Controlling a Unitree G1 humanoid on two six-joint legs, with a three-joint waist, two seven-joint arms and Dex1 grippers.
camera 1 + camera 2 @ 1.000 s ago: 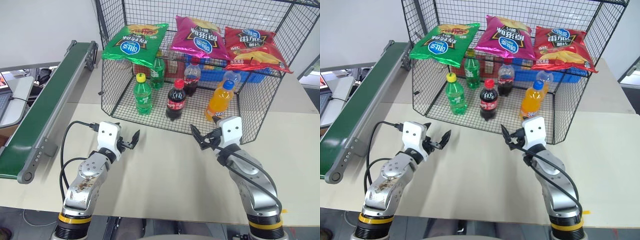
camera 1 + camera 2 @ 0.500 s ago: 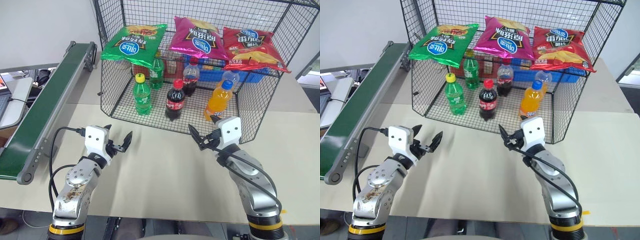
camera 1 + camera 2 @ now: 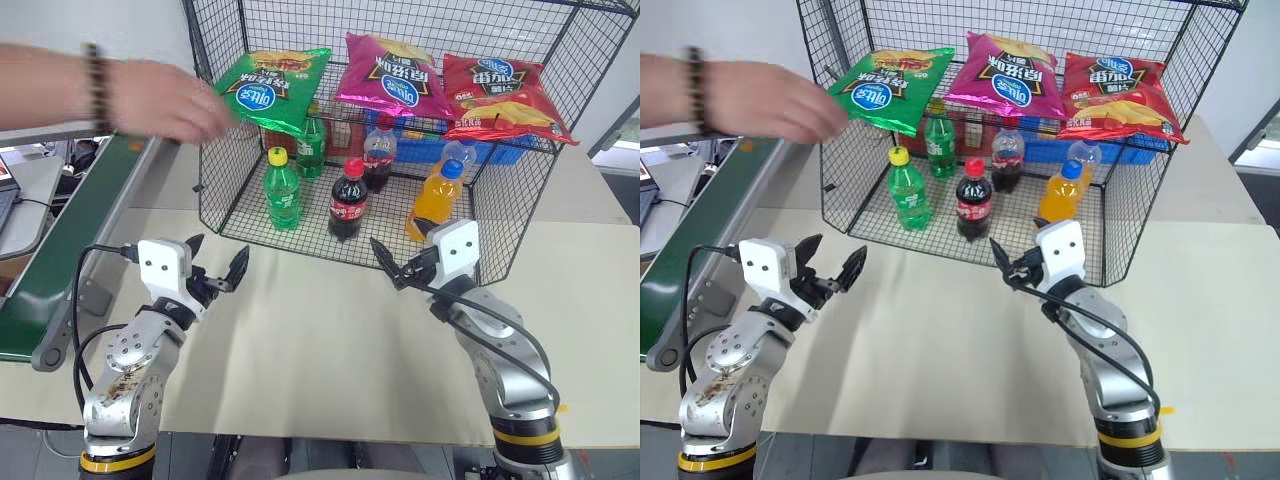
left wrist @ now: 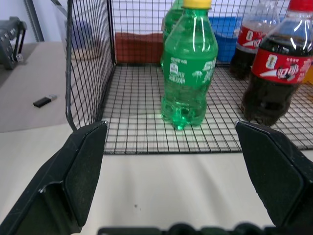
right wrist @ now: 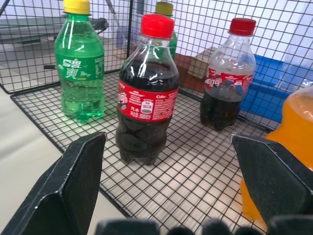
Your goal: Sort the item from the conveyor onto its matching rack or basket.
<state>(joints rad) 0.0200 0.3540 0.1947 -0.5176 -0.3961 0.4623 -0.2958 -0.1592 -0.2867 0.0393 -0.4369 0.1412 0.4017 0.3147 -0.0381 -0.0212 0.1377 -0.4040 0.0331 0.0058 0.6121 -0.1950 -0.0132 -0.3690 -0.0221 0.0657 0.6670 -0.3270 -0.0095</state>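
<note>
Two pincers, left and right, fingers apart, empty | bottle upright in cage, beyond left pincer | risk: hand over conveyor beside left pincer; collision.

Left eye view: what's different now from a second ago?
A person's hand has come in over the conveyor. The left gripper shifted left, open and empty. The right gripper barely moved, open. The yellow-capped green bottle stayed upright in the wire cage.
</note>
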